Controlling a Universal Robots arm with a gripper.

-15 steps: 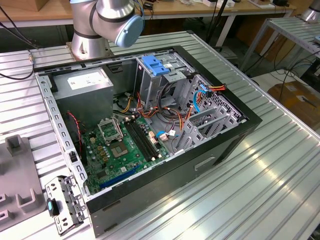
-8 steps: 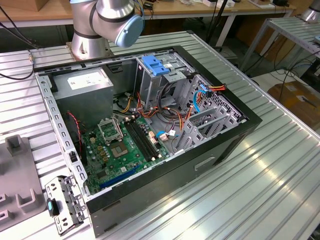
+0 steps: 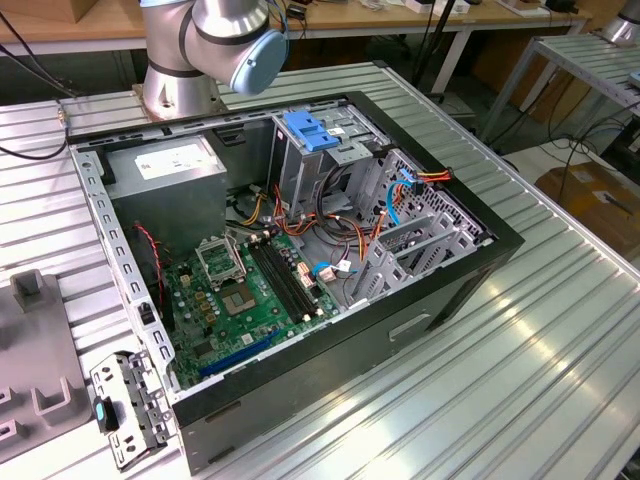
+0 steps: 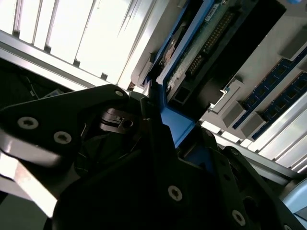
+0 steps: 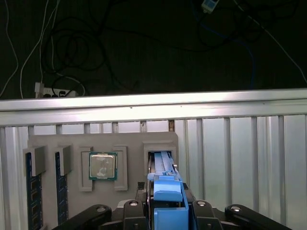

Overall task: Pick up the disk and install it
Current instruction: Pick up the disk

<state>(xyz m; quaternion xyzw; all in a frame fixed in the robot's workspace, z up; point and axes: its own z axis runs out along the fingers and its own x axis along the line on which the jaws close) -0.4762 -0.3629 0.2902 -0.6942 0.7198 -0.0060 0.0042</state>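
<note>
The gripper (image 5: 167, 205) is seen clenched on the disk (image 5: 162, 167), with its dark fingers (image 4: 147, 127) pressed against the blue side rails so that the drive can be carried edge-on. The disk is held standing on edge at its slot in the grey parts holder (image 5: 129, 141), beside a processor chip (image 5: 102, 166) and memory sticks (image 5: 33, 191), each kept in a moulded pocket, apparently for easy grasping. On the ribbed table (image 3: 560, 330), the opened computer case (image 3: 420, 320) is laid on its side at the exterior view's right of the holder, leaving its drive cage (image 3: 310, 135) exposed from above
</note>
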